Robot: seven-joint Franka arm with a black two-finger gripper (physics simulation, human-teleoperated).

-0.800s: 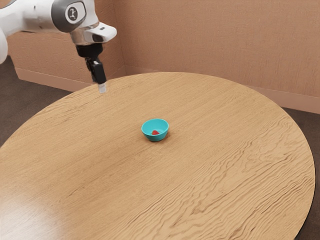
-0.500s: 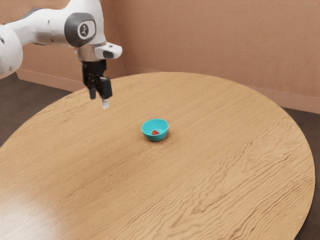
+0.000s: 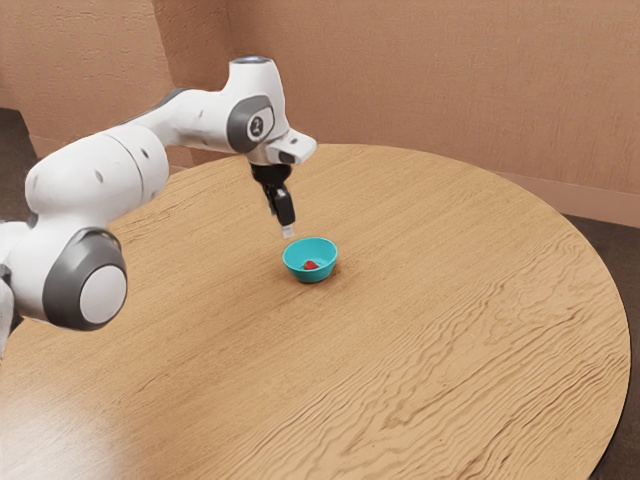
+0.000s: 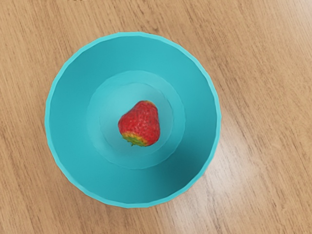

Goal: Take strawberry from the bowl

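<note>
My gripper [image 3: 288, 230] points down in the exterior view, a little above the turquoise bowl [image 3: 310, 274] and toward its rim on the exterior view's left. Its opening is hard to judge from this side. Inside the bowl lies the red strawberry [image 3: 311, 266], low down. From the wrist view I look down into the bowl [image 4: 201, 117], where the strawberry [image 4: 141, 122] rests on its side near the middle of the floor, green leafy end visible, apart from the walls.
The bowl stands on a round wooden table [image 3: 430, 300], whose curved edge runs behind and along the exterior view's right. A brown wall [image 3: 430, 80] rises beyond the table. My arm [image 3: 110, 185] reaches in from the exterior view's left.
My hand has moved toward the exterior view's right and lower, coming close above the bowl. More of the arm has come into view. Bowl and strawberry have stayed put.
</note>
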